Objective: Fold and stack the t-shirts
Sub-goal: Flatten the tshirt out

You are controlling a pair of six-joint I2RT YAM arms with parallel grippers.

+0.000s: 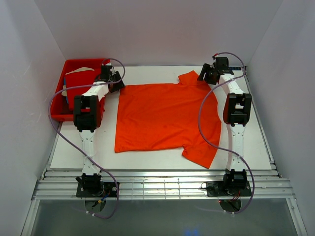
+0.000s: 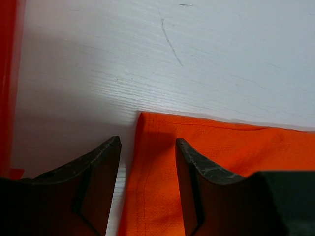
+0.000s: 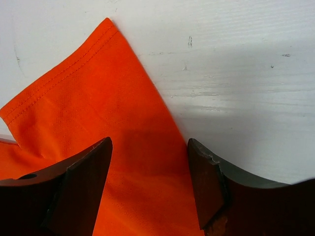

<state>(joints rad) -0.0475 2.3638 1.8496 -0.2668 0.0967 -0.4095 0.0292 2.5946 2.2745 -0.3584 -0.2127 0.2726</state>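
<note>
A bright orange t-shirt (image 1: 162, 115) lies spread flat on the white table (image 1: 256, 142). My left gripper (image 1: 116, 81) is low over the shirt's far-left corner. In the left wrist view that gripper (image 2: 147, 141) is open and straddles the corner (image 2: 236, 147): one finger over bare table, the other over cloth. My right gripper (image 1: 204, 75) is over the far-right sleeve. In the right wrist view it (image 3: 149, 141) is open, with the sleeve's cloth (image 3: 98, 98) lying between its fingers. A deeper red t-shirt (image 1: 77, 84) lies folded in the tray.
A rigid red tray (image 1: 58, 96) stands at the table's far left, right beside my left arm; its wall (image 2: 7, 73) shows in the left wrist view. White walls close in the back and both sides. A metal rail (image 1: 162, 183) runs along the near edge.
</note>
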